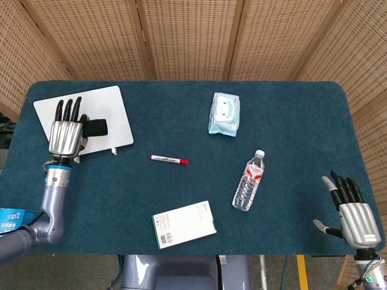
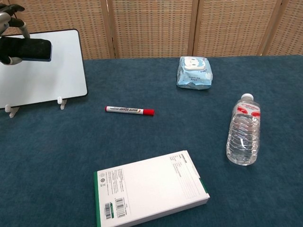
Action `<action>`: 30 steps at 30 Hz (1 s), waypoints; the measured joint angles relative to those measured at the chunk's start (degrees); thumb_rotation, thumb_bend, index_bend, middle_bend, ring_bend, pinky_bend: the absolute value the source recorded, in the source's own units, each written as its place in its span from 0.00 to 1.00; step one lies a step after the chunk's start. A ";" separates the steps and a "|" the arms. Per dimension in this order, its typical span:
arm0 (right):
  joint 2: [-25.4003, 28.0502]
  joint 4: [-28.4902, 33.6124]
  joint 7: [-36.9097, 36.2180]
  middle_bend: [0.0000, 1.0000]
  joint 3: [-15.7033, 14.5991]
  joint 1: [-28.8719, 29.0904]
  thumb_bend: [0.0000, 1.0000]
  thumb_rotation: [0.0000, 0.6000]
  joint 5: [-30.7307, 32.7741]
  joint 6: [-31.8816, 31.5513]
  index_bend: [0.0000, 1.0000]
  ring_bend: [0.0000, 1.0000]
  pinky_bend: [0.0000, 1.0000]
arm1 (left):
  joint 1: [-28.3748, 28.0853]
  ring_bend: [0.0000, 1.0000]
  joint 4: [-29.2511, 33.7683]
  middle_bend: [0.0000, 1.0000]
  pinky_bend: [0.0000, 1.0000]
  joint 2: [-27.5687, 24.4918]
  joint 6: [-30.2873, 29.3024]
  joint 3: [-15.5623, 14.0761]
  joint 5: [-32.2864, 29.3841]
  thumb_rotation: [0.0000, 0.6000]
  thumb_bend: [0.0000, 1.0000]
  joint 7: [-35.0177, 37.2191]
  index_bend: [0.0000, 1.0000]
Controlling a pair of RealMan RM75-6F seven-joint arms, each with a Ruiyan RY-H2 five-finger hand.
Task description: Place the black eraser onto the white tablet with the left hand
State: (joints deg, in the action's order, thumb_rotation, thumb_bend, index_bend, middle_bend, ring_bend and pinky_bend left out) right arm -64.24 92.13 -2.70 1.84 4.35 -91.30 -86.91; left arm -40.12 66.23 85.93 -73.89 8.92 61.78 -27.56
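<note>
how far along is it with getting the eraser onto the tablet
Pickup looks done: the left hand grips the black eraser and holds it over the white tablet. In the chest view the eraser appears raised off the tablet. Left to do: lower and release. The right hand is open, idle.

Black eraser (image 1: 95, 127) against white tablet (image 1: 109, 115). Table (image 1: 290, 133) cloth dark teal. Marker (image 1: 169, 159) white-bodied with red cap. Wipes pack (image 1: 224, 113) pale blue. Box (image 1: 184, 224) white, green-edged. Bottle (image 1: 248, 181) clear, red label. Screens (image 1: 193, 36) tan woven.
</note>
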 measured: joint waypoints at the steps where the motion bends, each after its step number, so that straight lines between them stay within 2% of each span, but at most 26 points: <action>1: -0.01 -0.01 0.00 0.00 0.02 0.00 0.05 1.00 0.06 0.01 0.03 0.00 0.00 | 0.04 0.00 -2.42 0.00 0.00 0.44 -0.03 -0.35 1.33 1.00 0.29 1.26 0.42; 9: -0.17 -0.22 0.34 0.00 0.23 0.16 0.05 1.00 0.67 0.49 0.03 0.00 0.00 | 0.09 0.00 -23.51 0.00 0.00 6.01 -0.54 -3.78 12.25 1.00 0.29 11.59 0.42; 14: -0.34 -0.29 0.71 0.00 0.36 0.25 0.05 1.00 1.14 0.80 0.03 0.00 0.00 | 0.23 0.00 -32.47 0.00 0.00 9.76 -0.16 -5.17 15.80 1.00 0.29 15.95 0.42; 21: -0.79 -0.46 1.73 0.00 0.63 0.56 0.05 1.00 2.15 1.74 0.03 0.00 0.00 | 0.18 0.00 -40.86 0.00 0.00 13.43 1.61 -5.66 17.91 1.00 0.29 20.11 0.42; 30: -1.52 -0.83 3.36 0.00 1.08 1.07 0.05 1.00 3.74 3.12 0.03 0.00 0.00 | -1.25 0.00 -47.59 0.00 0.00 16.40 5.03 -5.12 18.66 1.00 0.28 23.88 0.42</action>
State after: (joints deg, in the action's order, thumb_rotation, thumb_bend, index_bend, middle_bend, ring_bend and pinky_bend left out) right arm -65.75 91.30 0.66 2.92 5.42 -87.56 -83.80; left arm -41.37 18.64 102.33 -68.86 3.80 80.44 -3.68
